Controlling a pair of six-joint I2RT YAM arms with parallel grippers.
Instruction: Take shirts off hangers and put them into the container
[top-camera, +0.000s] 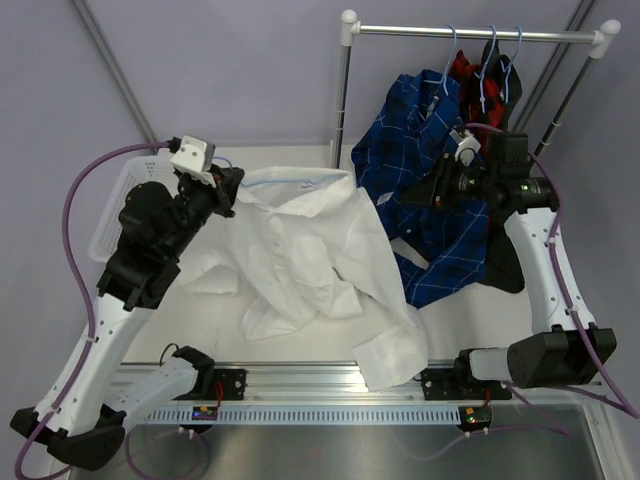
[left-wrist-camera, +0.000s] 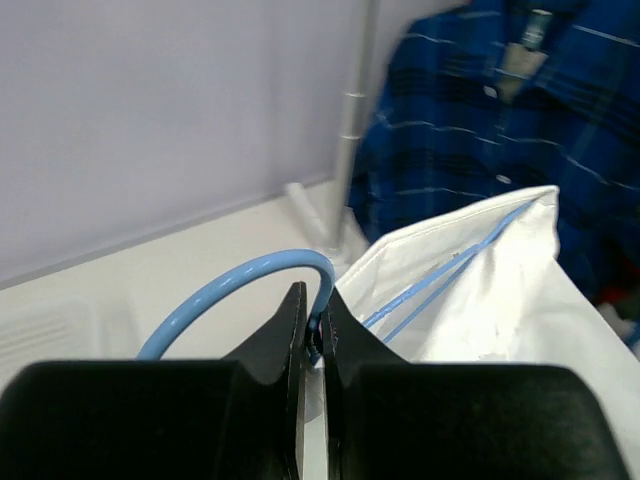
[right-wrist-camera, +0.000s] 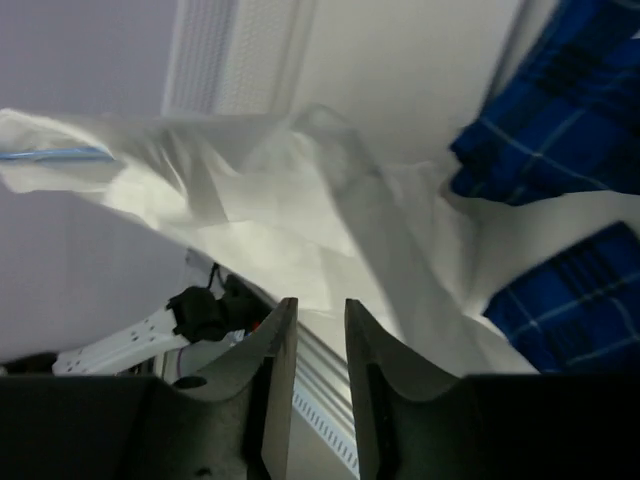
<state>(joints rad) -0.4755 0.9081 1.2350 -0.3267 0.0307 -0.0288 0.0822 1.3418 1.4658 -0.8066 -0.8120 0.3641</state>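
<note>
A white shirt (top-camera: 310, 250) hangs in the air over the table, its collar raised at the left. My left gripper (top-camera: 232, 185) is shut on the hooked top of the light-blue hanger (left-wrist-camera: 240, 285), whose wires run inside the shirt (left-wrist-camera: 470, 300). My right gripper (top-camera: 425, 195) hovers at the shirt's right edge in front of the blue plaid shirt (top-camera: 420, 150). In the right wrist view the right gripper (right-wrist-camera: 320, 305) is open with nothing between its fingers, and the white shirt (right-wrist-camera: 300, 220) lies just beyond. The white lattice container (top-camera: 112, 215) sits at the far left, mostly hidden by the left arm.
A silver rack rail (top-camera: 470, 35) at the back right carries light-blue hangers (top-camera: 452, 45) with the blue plaid, a red-and-black plaid shirt (top-camera: 465, 68) and a black shirt (top-camera: 495, 70). The rack post (top-camera: 345, 90) stands behind the white shirt. An aluminium rail (top-camera: 320, 378) runs along the near edge.
</note>
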